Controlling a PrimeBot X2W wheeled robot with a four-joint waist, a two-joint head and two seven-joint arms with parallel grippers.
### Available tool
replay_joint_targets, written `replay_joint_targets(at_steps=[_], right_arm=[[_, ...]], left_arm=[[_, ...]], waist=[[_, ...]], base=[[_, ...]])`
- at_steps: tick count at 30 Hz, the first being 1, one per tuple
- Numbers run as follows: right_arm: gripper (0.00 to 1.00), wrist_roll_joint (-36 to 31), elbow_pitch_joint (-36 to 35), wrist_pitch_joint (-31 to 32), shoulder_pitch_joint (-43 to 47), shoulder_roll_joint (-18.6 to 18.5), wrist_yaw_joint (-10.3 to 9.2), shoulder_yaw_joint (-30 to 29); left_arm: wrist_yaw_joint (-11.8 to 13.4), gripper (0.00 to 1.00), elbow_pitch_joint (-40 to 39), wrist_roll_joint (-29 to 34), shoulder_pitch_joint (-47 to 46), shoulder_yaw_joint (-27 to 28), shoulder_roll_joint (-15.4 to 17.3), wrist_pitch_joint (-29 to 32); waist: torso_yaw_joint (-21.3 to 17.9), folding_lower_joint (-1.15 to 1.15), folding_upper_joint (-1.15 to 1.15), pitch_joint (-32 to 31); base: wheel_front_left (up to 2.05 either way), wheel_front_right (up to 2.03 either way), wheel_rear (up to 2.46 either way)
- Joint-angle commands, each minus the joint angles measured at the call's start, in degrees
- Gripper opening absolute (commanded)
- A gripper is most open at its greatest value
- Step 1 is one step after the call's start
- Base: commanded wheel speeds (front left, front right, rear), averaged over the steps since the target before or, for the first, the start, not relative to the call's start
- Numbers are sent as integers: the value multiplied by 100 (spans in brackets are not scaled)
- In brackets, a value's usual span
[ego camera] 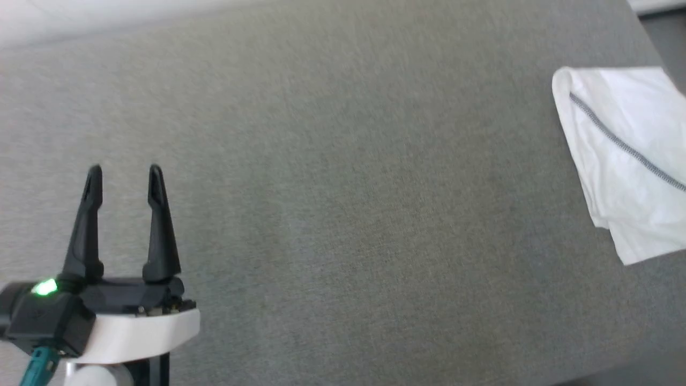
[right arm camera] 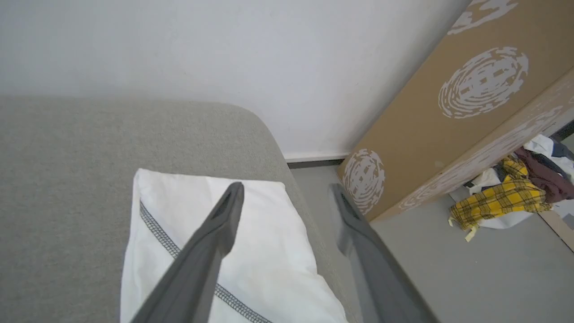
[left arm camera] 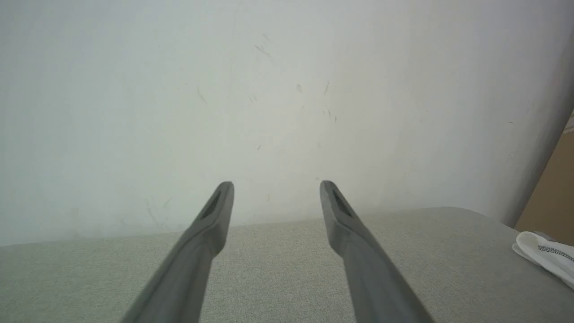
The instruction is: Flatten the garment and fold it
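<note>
Lying folded at the right edge, closest to the right arm

Folded into a bundle, the garment (ego camera: 621, 161) rests on the grey padded surface (ego camera: 343, 187) against its right edge near the far right corner, with its long axis along that edge. The right gripper (right arm camera: 287, 188) hovers over it, jaws apart and empty. The left gripper (ego camera: 125, 170), also spread and empty, sits well apart toward the near left corner, so the right arm looks better placed.

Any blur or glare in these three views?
Head view: soft overall, garment washed-out white at the right edge, green light glowing behind the left gripper. Left wrist view: fingers smeared, wall evenly lit. Right wrist view: right gripper blurred, stitching crisp.
</note>
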Motion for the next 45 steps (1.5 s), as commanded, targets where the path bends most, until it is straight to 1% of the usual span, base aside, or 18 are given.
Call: replay_joint_targets(at_steps=[1, 5, 6, 11, 13, 17, 22, 25, 28, 35, 45], right_arm=[[100, 117, -258, -103, 201, 136, -12, 14], [100, 212, -1158, -333, 776, 489, -12, 80], [100, 212, -1158, -333, 776, 489, -12, 80], [100, 166, -2118, -642, 1579, 880, -12, 259], [100, 143, -2372, -773, 1904, 1060, -12, 326], [100, 37, -2665, -1141, 2518, 1343, -12, 461], [100, -48, -2654, -1659, 3138, 1580, -12, 615], [100, -215, -2550, -1994, 3395, 1617, -12, 675], [100, -201, -2313, -2243, 3625, 1623, -12, 745], [100, 57, -1742, -2509, 3886, 1625, -12, 908], [100, 4, -1537, -2618, 3837, 1626, -12, 889]], left_arm=[[4, 100, 30, 9, 126, 37, -69, -26], [-16, 100, 161, 68, 407, 62, -218, -27], [-16, 100, 161, 68, 407, 62, -218, -27], [-64, 100, 390, 106, 646, 57, -358, -27], [-84, 100, 435, 115, 719, 64, -429, -27], [-180, 100, 556, 174, 849, 43, -517, -28], [-351, 100, 711, 395, 972, -115, -577, -28], [-388, 100, 811, 436, 1055, -116, -740, -28], [-445, 100, 953, 462, 1152, -78, -892, -28], [-639, 100, 1214, 537, 1361, 91, -1131, -28], [-859, 100, 1362, 678, 1494, 297, -1355, -28]], waist=[[381, 1, 0, -591], [554, 1, 0, -896], [554, 1, 0, -896], [793, 1, 0, -1171], [889, 1, 0, -1243], [1059, 1, 0, -1336], [1220, 1, 0, -1440], [1292, 1, 0, -1513], [1351, 1, 0, -1597], [1406, 1, 0, -1717], [1386, 1, 0, -1802]], base=[[0, 0, 0], [0, 0, 0], [0, 0, 0], [0, 0, 0], [0, 0, 0], [0, 0, 0], [0, 0, 0], [0, 0, 0], [0, 0, 0], [0, 0, 0], [0, 0, 0]])
